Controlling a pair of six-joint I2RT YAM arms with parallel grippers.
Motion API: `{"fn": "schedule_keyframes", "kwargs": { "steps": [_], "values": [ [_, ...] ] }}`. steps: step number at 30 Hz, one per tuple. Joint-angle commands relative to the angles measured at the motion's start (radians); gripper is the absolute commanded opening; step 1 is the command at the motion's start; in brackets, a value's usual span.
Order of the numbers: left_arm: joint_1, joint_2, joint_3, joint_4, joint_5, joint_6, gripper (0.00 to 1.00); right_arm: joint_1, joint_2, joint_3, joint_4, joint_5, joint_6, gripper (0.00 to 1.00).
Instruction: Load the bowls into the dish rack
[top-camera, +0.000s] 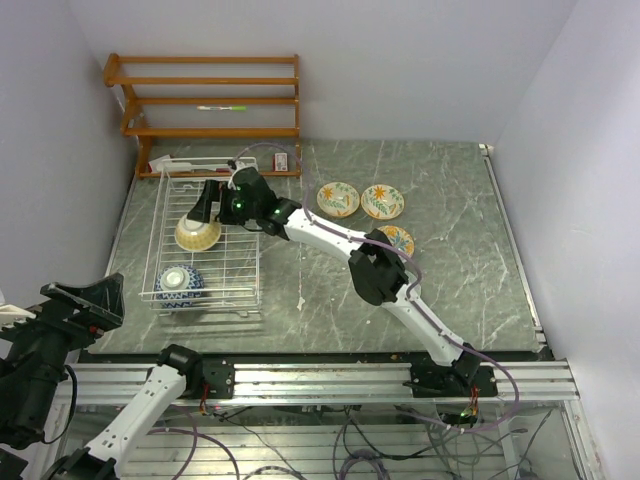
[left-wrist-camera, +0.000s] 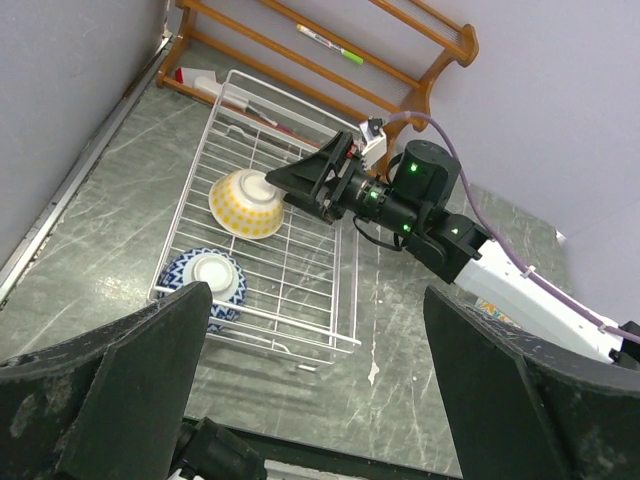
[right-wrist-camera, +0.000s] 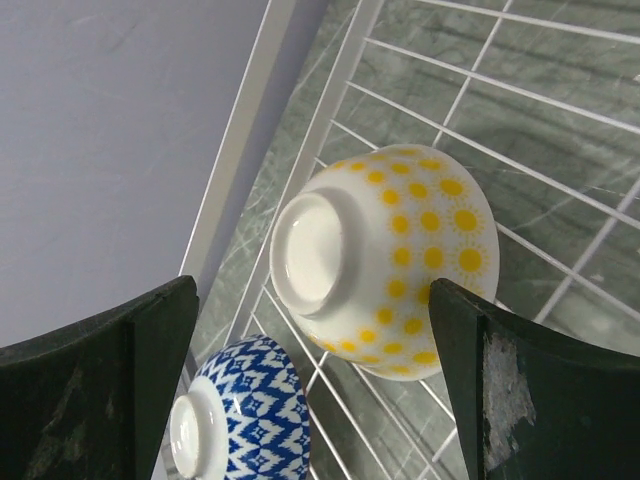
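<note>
The white wire dish rack (top-camera: 257, 268) stands at the left of the table. In it a yellow-dotted bowl (top-camera: 197, 234) lies tilted, underside up, and a blue patterned bowl (top-camera: 180, 283) sits upside down nearer the front. My right gripper (top-camera: 203, 210) hovers open just over the yellow bowl (right-wrist-camera: 400, 250), jaws wide to either side and not touching it; the blue bowl (right-wrist-camera: 250, 420) lies below. Three flowered bowls (top-camera: 338, 199) (top-camera: 382, 201) (top-camera: 398, 239) sit upright on the table, the last partly hidden by my right arm. My left gripper (top-camera: 75, 310) is open and empty, raised at the near left.
A brown wooden slatted shelf (top-camera: 210, 100) stands against the back wall behind the rack. A white and red utensil (top-camera: 175, 162) lies at the rack's far end and a small red-and-white item (top-camera: 281, 161) beside it. Walls close in on the left and right.
</note>
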Motion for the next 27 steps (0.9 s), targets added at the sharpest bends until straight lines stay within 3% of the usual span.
{"fn": "schedule_keyframes", "kwargs": {
  "steps": [1,14,20,27],
  "values": [
    [-0.012,0.017,0.017,-0.017,-0.028,0.005,0.99,0.0,0.055,0.051,0.11,-0.061,0.042,1.0],
    [-0.051,-0.011,-0.001,-0.031,-0.078,-0.017,0.99,0.027,0.091,0.052,0.206,-0.16,0.099,1.0],
    [-0.077,-0.017,-0.037,0.005,-0.087,-0.015,0.99,0.014,-0.031,-0.06,0.188,-0.082,0.032,1.0],
    [-0.096,-0.028,-0.053,0.015,-0.1,-0.03,0.99,-0.009,-0.235,-0.061,-0.056,0.058,-0.103,1.0]
  ]
}}
